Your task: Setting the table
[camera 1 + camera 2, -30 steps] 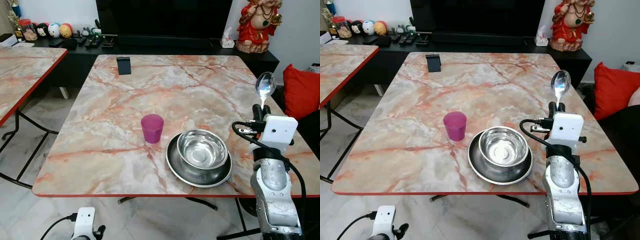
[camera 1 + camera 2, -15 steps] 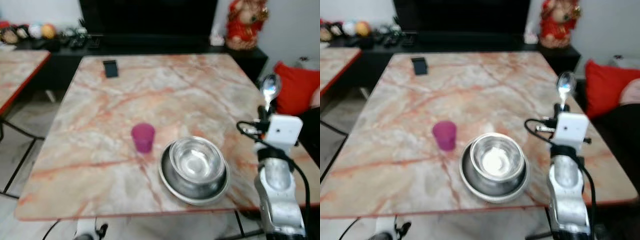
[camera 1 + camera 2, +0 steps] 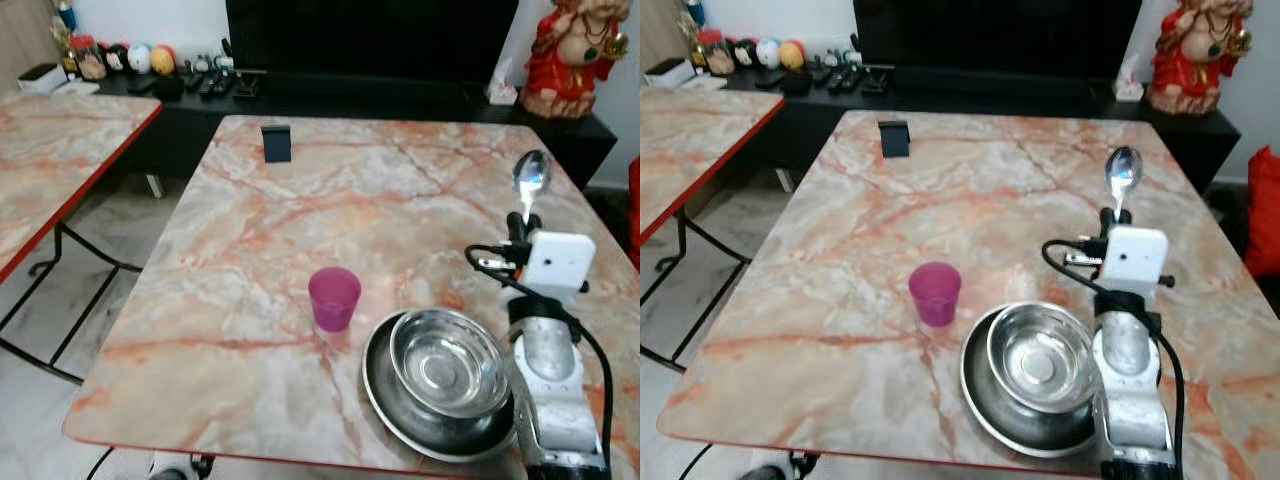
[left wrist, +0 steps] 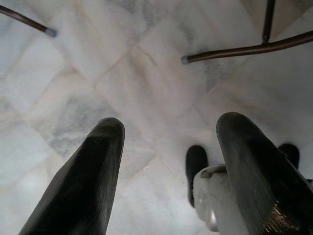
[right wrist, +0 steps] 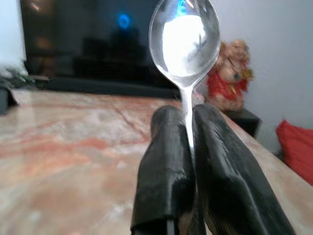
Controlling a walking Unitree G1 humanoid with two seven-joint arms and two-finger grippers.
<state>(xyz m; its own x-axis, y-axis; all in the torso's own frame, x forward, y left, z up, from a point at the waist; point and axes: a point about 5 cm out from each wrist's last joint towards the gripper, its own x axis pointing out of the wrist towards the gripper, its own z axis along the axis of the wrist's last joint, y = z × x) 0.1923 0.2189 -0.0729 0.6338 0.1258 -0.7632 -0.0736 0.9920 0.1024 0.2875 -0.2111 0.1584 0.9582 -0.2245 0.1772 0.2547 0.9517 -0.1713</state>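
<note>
Spoon held upright above the marble surface (image 3: 300,210).
The right gripper (image 5: 188,147) has its jaws pinching the spoon (image 3: 530,185) by the handle, long axis vertical, bowl end pointing up, beside the steel bowl (image 3: 447,362) and plate (image 3: 385,395); the left gripper (image 4: 168,166) hangs with jaws spread.

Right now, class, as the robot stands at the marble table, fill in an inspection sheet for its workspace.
Surface: marble table with a red edge, mostly bare.
Job's things: steel bowl sits inside a steel plate near the front edge; pink cup upright to their left, apart from them; spoon held upright.
Clutter: small dark stand at the far side.
Grippers: right gripper raised over the table's right side, jaws shut on the spoon's handle; left gripper hangs over the floor, jaws open.
Cables: black cable loops at the right wrist.
Surroundings: second marble table to the left, red figurine, dark TV cabinet.
</note>
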